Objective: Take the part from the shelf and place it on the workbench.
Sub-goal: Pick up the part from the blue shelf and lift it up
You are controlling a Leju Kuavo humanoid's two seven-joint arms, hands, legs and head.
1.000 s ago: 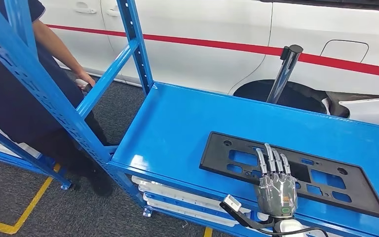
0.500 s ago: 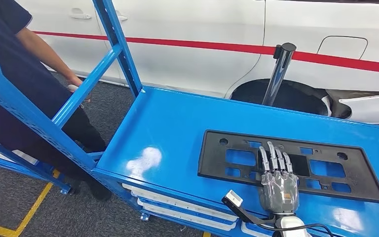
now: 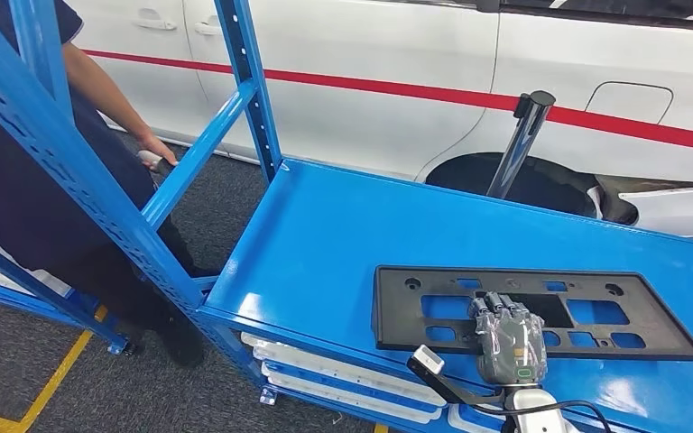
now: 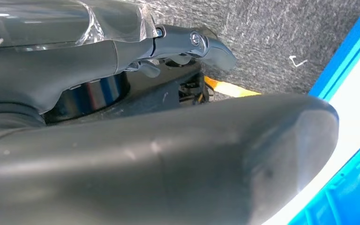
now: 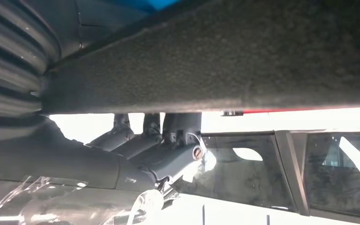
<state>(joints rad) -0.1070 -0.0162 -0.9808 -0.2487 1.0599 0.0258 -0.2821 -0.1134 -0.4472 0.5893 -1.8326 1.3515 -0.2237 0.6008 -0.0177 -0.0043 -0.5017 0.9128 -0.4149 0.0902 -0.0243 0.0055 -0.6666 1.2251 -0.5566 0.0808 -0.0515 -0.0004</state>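
Flat black plastic plate full of cutouts, lying on the blue shelf

The part [image 3: 541,311] sits flat while the right robot hand [image 3: 507,340], fingers stretched out half a second ago, now curls over its near edge, gripping it.

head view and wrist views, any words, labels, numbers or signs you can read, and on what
None: no readable text in any view.
The black part on the blue shelf bears no lettering that can be made out.
The right robot hand has a small green mark on its back, too small to read.
The white car shows a red stripe, no words.
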